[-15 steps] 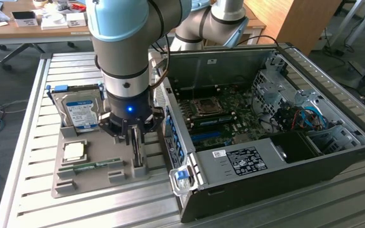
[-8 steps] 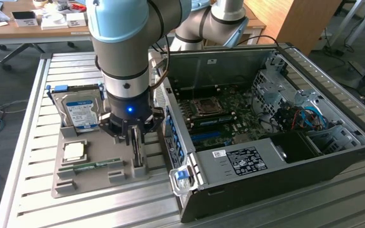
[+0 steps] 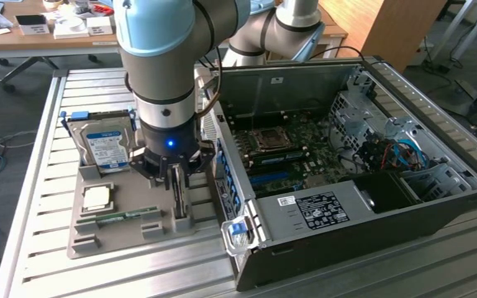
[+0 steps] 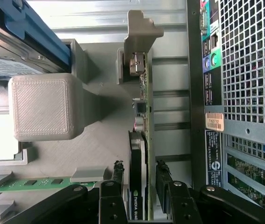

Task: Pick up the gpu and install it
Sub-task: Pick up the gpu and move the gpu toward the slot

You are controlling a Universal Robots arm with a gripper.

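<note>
The gpu (image 3: pixel 178 197) stood on edge in the grey holder (image 3: pixel 89 239) on the tabletop, along the holder's edge beside the open computer case (image 3: pixel 437 211). The gripper (image 3: pixel 176 177) straddled the card, jaws released and apart. Nothing was lifted yet, and installation looked wholly undone.

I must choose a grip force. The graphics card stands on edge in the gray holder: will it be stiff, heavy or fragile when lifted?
Probably stiff: the graphics card is a flat board backed by a black cooler. Likely light, being thin. Its exposed small parts look fragile, so the open gripper straddling it should squeeze gently.
</note>
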